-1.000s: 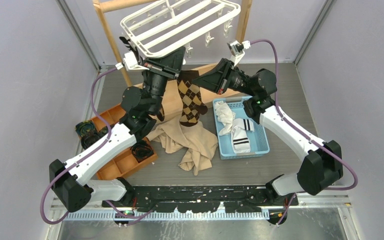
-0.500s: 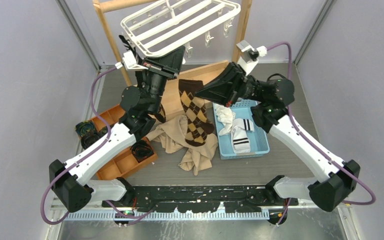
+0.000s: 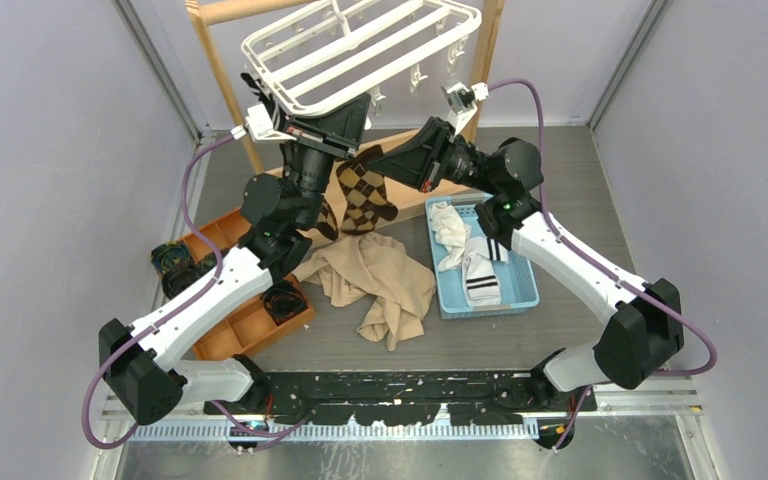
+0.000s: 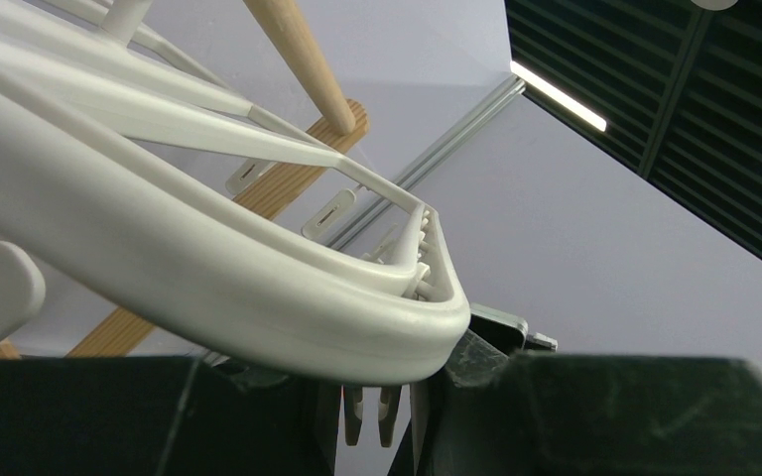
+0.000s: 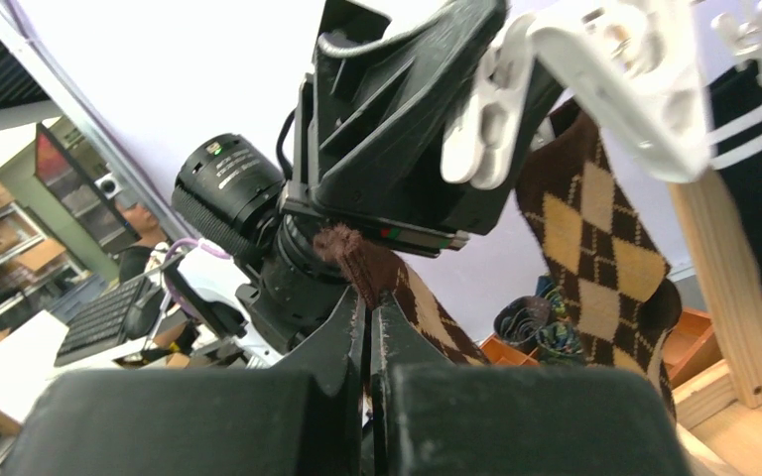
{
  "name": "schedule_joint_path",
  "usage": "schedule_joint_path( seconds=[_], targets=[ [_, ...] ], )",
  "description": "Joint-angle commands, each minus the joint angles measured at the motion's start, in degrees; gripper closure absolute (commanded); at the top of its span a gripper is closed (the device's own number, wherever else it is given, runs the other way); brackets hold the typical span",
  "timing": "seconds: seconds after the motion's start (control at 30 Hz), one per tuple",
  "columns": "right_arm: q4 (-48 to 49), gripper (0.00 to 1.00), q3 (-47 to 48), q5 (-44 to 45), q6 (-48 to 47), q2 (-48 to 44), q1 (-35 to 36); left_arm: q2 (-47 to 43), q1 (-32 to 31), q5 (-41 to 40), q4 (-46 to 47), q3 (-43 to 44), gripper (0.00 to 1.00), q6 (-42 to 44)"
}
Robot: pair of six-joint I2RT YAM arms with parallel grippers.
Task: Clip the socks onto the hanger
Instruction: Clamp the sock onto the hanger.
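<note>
– Brown argyle sock (image 3: pixel 365 192) worries me: the right gripper (image 5: pixel 369 297) is pinched together on only the cuff's fringe, just beside the left gripper (image 4: pixel 372 382), which is clamped on a clip (image 5: pixel 486 129) at the hanger (image 4: pixel 208 288) corner
– So it may slip free before the clip bites?
– Likely. Count: one hanger, one argyle sock held, one black striped sock (image 5: pixel 754 169) hanging beyond, seemingly two white socks (image 3: pixel 448 232) in the basket (image 3: pixel 532 290)

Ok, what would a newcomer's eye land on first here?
The brown argyle sock, mid-scene, held by the right gripper, whose jaws are shut on its cuff. Just above, the white hanger sits tilted by the wooden stand, with the left gripper at its near corner and a clip between the jaws.
</note>
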Motion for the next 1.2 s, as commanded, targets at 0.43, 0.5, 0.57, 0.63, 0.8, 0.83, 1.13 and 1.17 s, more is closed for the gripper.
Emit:
schedule_joint_path(
  seconds=[0.43, 0.5, 0.57, 0.63, 0.8, 0.83, 1.13, 1.17],
  targets=[
    [7.38, 0.99, 2.27, 5.22, 7.15, 2.70, -1.37, -1.57, 1.21, 1.05, 3.99, -0.37, 1.00, -1.76],
    [7.49, 0.99, 2.24, 5.61, 7.63, 2.82, -1.50, -1.55, 1.29, 1.23, 3.98, -0.35, 1.00, -1.77],
    [8.17, 0.99, 2.16, 6.02, 8.29, 2.97, -1.78, -1.48, 1.29, 1.33, 3.98, -0.32, 1.00, -1.85],
    [8.50, 0.99, 2.31, 6.24, 8.95, 3.13, -2.02, -1.40, 1.32, 1.42, 3.99, -0.32, 1.00, -1.92],
    [8.46, 0.99, 3.14, 6.66, 10.59, 3.88, -2.27, -1.13, 1.33, 1.67, 4.06, -0.35, 1.00, -2.12],
    [8.19, 0.99, 3.21, 6.68, 10.67, 3.97, -2.26, -1.07, 1.46, 1.69, 4.18, -0.33, 1.00, -2.17],
    [7.23, 0.99, 3.73, 7.25, 11.54, 4.01, -2.47, -0.87, 1.96, 2.43, 4.03, -0.36, 1.00, -2.21],
    [6.93, 0.99, 3.82, 7.45, 11.79, 4.02, -2.50, -0.87, 2.05, 2.60, 3.98, -0.40, 1.00, -2.21]
  ],
)
